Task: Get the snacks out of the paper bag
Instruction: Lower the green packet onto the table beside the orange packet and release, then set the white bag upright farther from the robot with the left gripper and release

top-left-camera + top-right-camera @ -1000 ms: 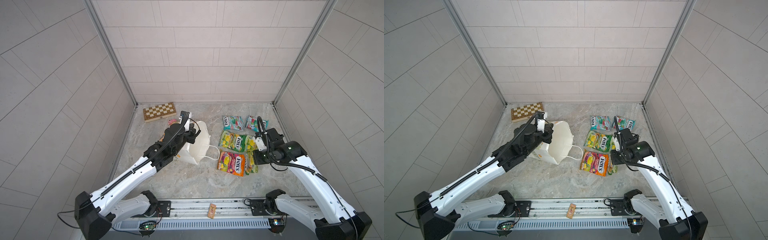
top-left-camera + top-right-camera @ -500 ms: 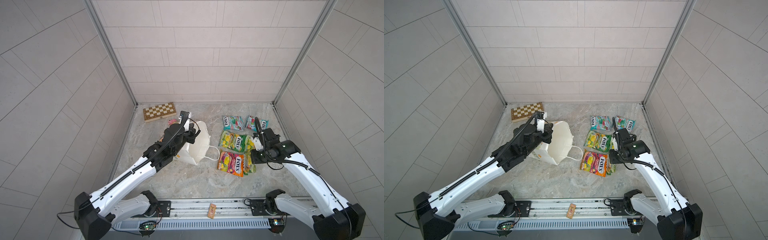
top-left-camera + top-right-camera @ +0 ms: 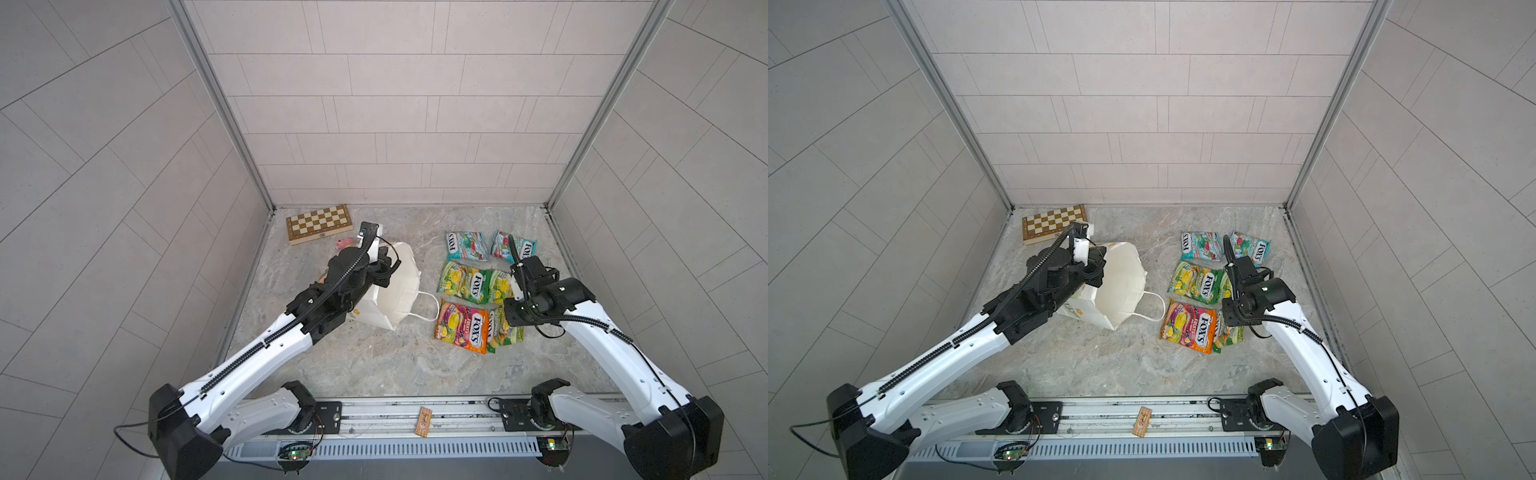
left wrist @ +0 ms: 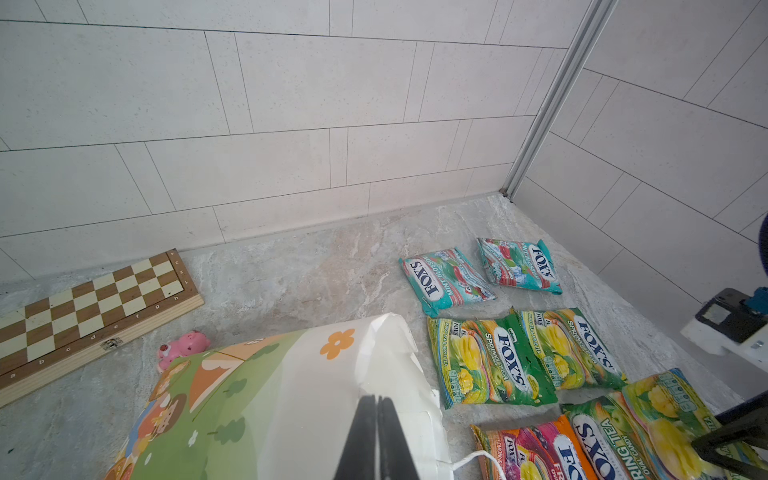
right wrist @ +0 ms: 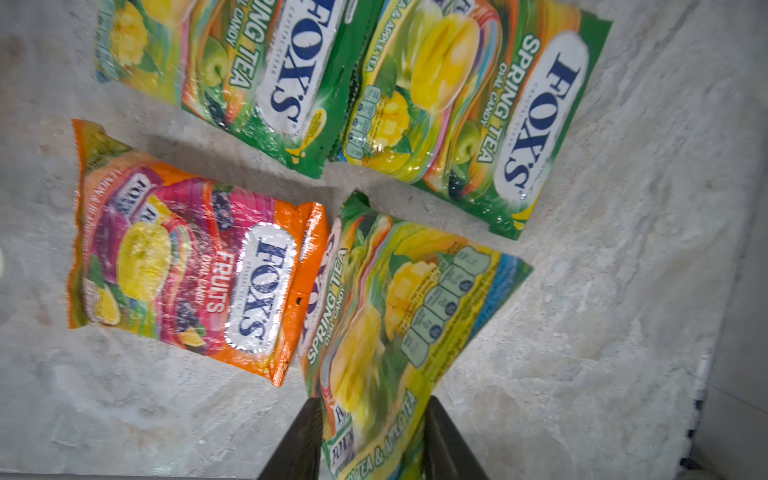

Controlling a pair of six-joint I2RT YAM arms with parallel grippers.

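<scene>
The white paper bag (image 3: 401,291) (image 3: 1121,286) leans with its mouth to the right, and only white paper shows inside. My left gripper (image 4: 377,401) (image 3: 384,270) is shut on its rim. Several snacks lie on the floor to the right: two teal packets (image 3: 465,246) (image 3: 515,248), two green-yellow ones (image 3: 463,282) (image 3: 500,286) and an orange-red one (image 3: 461,328) (image 5: 195,270). A third green-yellow packet (image 5: 395,311) (image 3: 505,334) rests partly on the orange-red one. Its end lies between the parted fingers of my open right gripper (image 5: 372,401).
A wooden chessboard box (image 3: 319,223) lies at the back left, with a small pink toy (image 4: 183,347) beside the bag. Tiled walls close in the back and both sides. A small wooden piece (image 3: 424,422) lies on the front rail.
My right gripper's jaws have come apart around the third green-yellow packet, which now lies against the orange-red one. The left arm and the bag have not moved.
</scene>
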